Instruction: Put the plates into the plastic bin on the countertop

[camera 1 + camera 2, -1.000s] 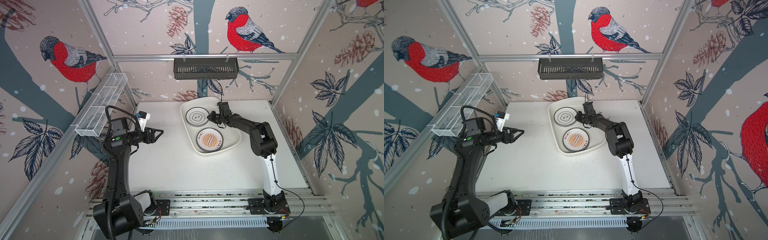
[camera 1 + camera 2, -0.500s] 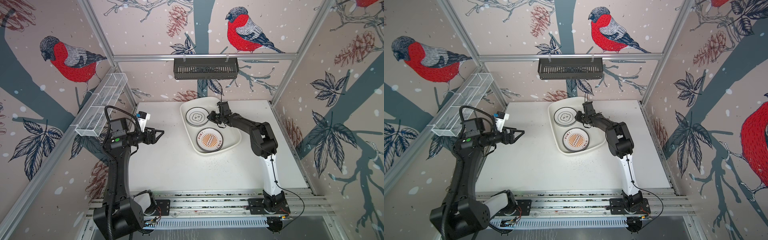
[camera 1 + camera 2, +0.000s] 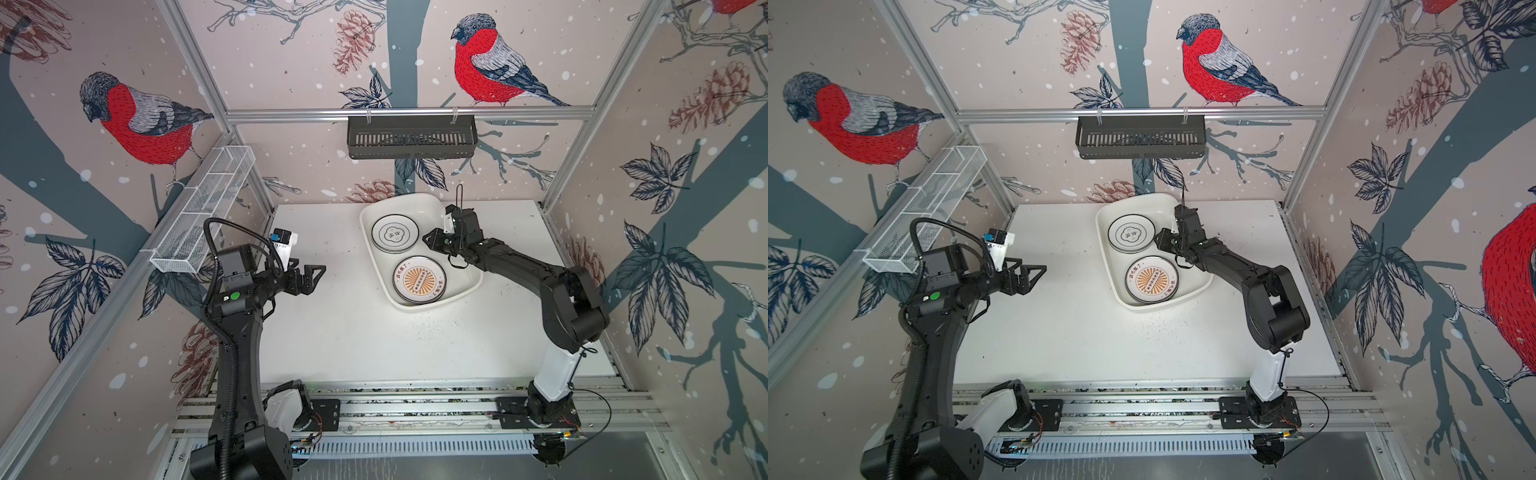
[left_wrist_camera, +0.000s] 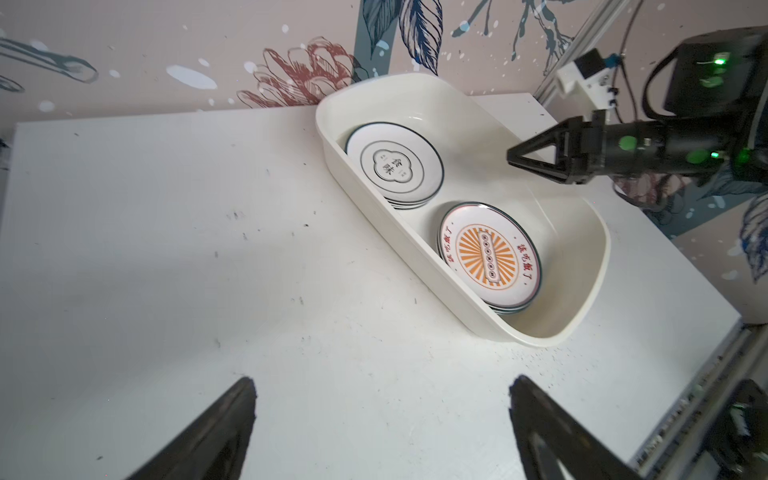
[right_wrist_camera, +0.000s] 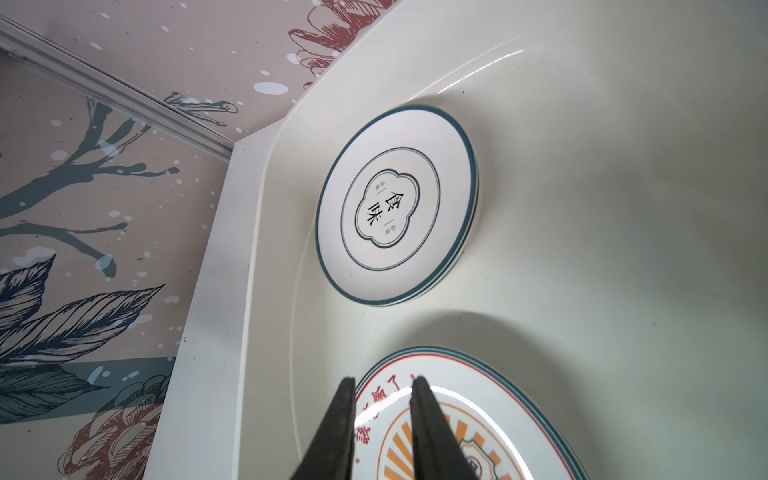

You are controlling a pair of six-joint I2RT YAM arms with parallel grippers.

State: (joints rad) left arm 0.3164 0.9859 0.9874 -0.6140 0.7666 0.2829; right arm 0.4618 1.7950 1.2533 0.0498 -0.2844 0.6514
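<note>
Now the jaws of the left arm (image 3: 241,332) stand fully wide, where a second ago they were only partly spread. They hold nothing, and the left wrist view shows only bare worktop (image 3: 353,332) between them. The arm itself has hardly shifted; it hangs over the left side, well apart from the plastic bin (image 3: 419,205).

The jaws of the right arm (image 3: 519,266) have not changed. They are narrow, with a slim gap and nothing in it, and they hover inside the bin's outline, above the far edge of the sunburst stack (image 3: 419,279) and just beside the emblem stack (image 3: 394,233).

The plates lie flat in the bin in those two stacks, side by side. Several rims show under each top plate, though we cannot count them for sure. We see no plate left on the worktop in either top view.

We therefore judge the placing done or very nearly so. The widening on the left looks like a letting-go or a return to rest rather than a reach for more.

The black slotted rack (image 3: 411,137) hangs on the back rail and the wire-mesh basket (image 3: 203,216) on the left wall, both clear of the work. Only the right arm stands in the way, stretched over the bin's right wall.
</note>
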